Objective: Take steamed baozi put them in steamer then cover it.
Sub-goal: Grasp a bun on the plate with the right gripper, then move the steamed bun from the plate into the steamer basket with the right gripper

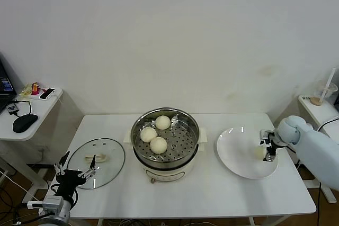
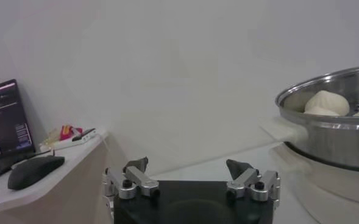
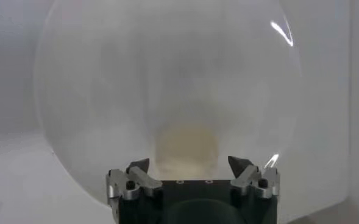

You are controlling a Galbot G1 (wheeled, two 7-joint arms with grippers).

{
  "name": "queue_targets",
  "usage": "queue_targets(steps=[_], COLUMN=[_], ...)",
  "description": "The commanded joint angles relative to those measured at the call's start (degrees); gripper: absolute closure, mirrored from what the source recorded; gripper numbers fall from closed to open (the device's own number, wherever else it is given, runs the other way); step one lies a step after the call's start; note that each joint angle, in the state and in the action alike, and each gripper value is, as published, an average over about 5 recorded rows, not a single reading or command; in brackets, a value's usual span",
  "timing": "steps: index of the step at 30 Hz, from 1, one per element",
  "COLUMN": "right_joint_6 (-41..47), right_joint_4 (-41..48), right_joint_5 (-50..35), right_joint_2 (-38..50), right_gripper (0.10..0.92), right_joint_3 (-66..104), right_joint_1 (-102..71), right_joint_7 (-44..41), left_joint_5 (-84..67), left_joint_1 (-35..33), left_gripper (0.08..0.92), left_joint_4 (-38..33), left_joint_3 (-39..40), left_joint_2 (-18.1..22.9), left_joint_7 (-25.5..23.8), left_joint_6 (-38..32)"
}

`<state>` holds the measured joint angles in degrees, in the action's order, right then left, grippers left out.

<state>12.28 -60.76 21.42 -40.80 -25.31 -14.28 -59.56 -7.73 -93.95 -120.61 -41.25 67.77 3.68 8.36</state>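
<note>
Now baozi (image 3: 186, 146) between right tool (image 3: 190, 164) tips

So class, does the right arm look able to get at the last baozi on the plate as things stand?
Probably yes. The right hand already sits low over the white plate, fingers either side of the baozi, with nothing between them.

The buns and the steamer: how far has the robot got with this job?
Three buns already sit in the steamer. The right gripper is down at the white plate, its fingers on either side of the last bun, not visibly clamped on it. That bun must go into the pot. Then the glass lid, lying on the table near the waiting left gripper, must cover it.
</note>
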Motion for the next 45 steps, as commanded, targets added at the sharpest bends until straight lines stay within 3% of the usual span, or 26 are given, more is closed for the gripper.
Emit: queue_targets(steps=[1,7,20,28,36,45], right_joint_6=[-0.1,0.2,2.8,6.5,11.4,18.8], right_joint_4=[1.8,0.3,-9.7,-20.6,-26.0,-25.1], right_joint_5=[0.9,-0.2,-9.8,-23.6,-33.7,-44.1], right_joint_2=[-1.3,0.3,8.4,11.2,3.4,-10.6], right_gripper=[0.337,0.417,0.423,0.420,0.411,0.399], right_joint_3=[0.3,-0.2,-10.9,-24.6,-36.8,-40.6], right_joint_1=[-0.3,0.7,14.5,32.2,48.7,50.8], right_joint_7=[-0.7,-2.2,-4.5,-4.5,-0.1,6.4], left_joint_5=[0.0,0.2,0.2,0.3,0.5,0.5], left_joint_1=[-0.1,-0.1,-0.1,-0.1,0.1,0.0], left_gripper=[0.177,0.177,0.177,0.177,0.177,0.177], left_joint_4=[-0.1,-0.2,-0.6,-0.9,-1.1,-1.2], left_joint_3=[-0.1,0.0,0.0,0.1,0.6,0.0], left_joint_2=[0.0,0.2,0.2,-0.2,-0.3,0.0], left_joint_7=[0.0,0.0,0.1,0.0,0.0,0.0], left_joint_6=[0.0,0.0,0.2,0.3,0.4,0.4])
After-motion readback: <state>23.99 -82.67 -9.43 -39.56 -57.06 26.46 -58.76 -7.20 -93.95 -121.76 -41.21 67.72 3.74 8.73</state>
